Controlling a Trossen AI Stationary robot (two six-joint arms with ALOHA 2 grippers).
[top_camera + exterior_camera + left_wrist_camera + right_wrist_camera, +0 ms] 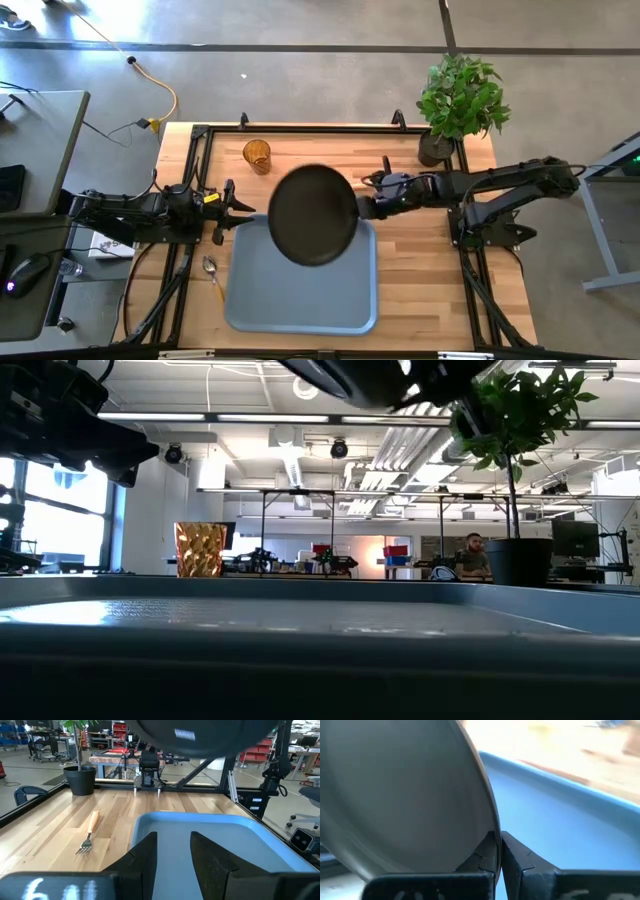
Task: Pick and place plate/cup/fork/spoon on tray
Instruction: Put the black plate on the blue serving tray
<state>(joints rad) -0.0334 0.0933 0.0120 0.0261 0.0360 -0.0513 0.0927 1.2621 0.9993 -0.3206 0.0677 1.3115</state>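
Observation:
The black plate [313,214] hangs in the air over the far part of the light blue tray [300,290]; the low view shows its underside [345,374] high up. My right gripper [362,207] is shut on the plate's right rim. My left gripper [228,210] is open and empty at the tray's far left corner. The amber cup [257,155] stands on the table beyond the tray. The spoon [212,272] lies on the table left of the tray. The fork [89,837] lies on the wood beyond the tray; the plate hides it in the high view. My right gripper pinches the plate's rim [487,827] on its right side between the two fingers [520,860]. The fingers come slanting downward from the table's right. The plate is lifted clear above the tray and looks somewhat tilted.
A potted plant [455,100] stands at the table's far right corner. The tray's floor [210,827] is bare. Bare wood lies right of the tray [420,270]. A person sits far off in the room [475,552].

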